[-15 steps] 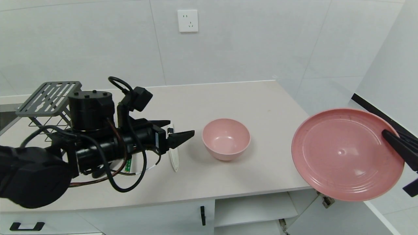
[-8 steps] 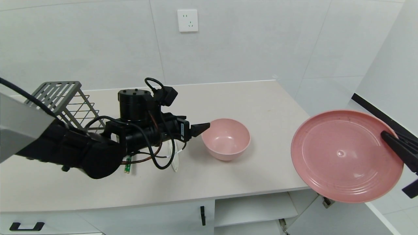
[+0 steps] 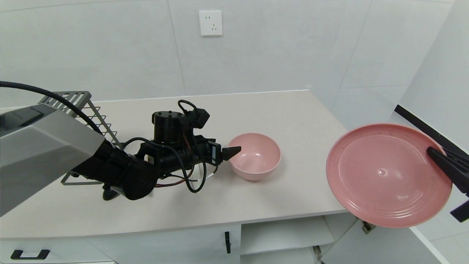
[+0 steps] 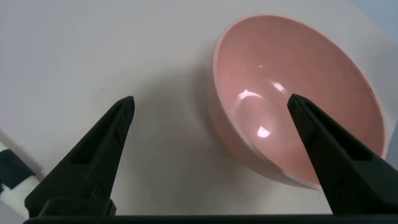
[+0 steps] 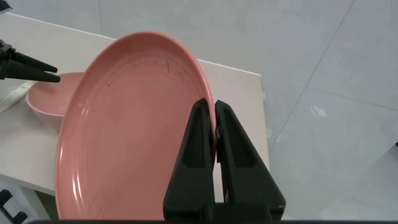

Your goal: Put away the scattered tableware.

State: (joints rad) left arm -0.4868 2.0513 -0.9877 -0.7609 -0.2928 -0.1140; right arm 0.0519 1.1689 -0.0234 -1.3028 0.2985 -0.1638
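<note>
light: bright, even, likely overhead | shadows: soft beside bowl (image 3: 253,156) | glare: spots inside bowl, on plate (image 3: 388,174) | edges: slightly bowed

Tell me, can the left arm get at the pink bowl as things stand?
Probably yes: the left gripper is open, its fingers straddling the pink bowl at its near rim, with nothing between them.

White tiled wall (image 3: 274,47), wall socket (image 3: 210,23), beige countertop (image 3: 285,110).

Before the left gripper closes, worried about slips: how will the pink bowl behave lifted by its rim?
The pink bowl looks rigid, so it should keep shape. Its glossy inside shows highlights, so it may slip. Its rounded sides suggest it could tilt from a rim grip.
</note>
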